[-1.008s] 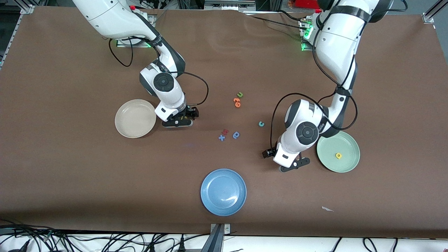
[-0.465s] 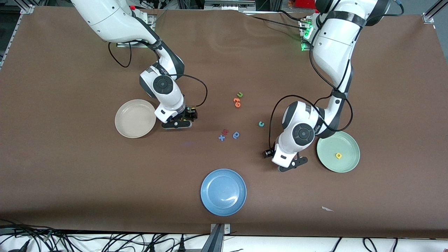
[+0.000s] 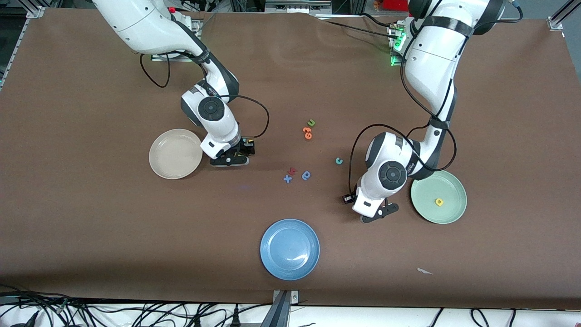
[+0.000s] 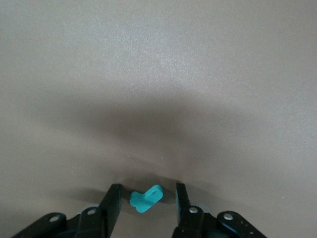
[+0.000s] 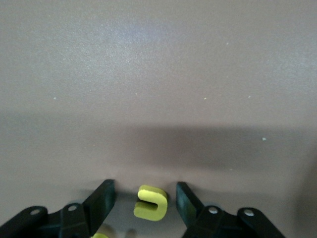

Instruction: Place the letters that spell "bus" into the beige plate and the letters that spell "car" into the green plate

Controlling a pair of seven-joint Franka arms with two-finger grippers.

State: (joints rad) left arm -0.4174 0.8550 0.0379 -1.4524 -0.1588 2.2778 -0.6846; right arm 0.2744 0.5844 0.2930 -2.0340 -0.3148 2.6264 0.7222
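Brown table (image 3: 91,227): both hands half-open, apparently untouching.

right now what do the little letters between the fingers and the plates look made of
Teal letter and yellow letter: probably foam, matte, thick with soft rounded edges. Beige plate, green plate, blue plate: likely glazed ceramic or hard plastic; the blue one shows a shiny highlight.

My black left gripper (image 4: 144,201) frames a teal letter (image 4: 146,198) and my black right gripper (image 5: 145,202) frames a yellow one (image 5: 150,202), both on my plain brown table (image 3: 91,236). I see a cream-beige plate (image 3: 164,165), a pale green plate (image 3: 451,184) with a yellow letter (image 3: 439,202), a blue plate (image 3: 277,263), plus a teal c (image 3: 338,161), green u (image 3: 311,122), orange letters (image 3: 307,132), a red letter (image 3: 292,170) and blue letters (image 3: 306,175)
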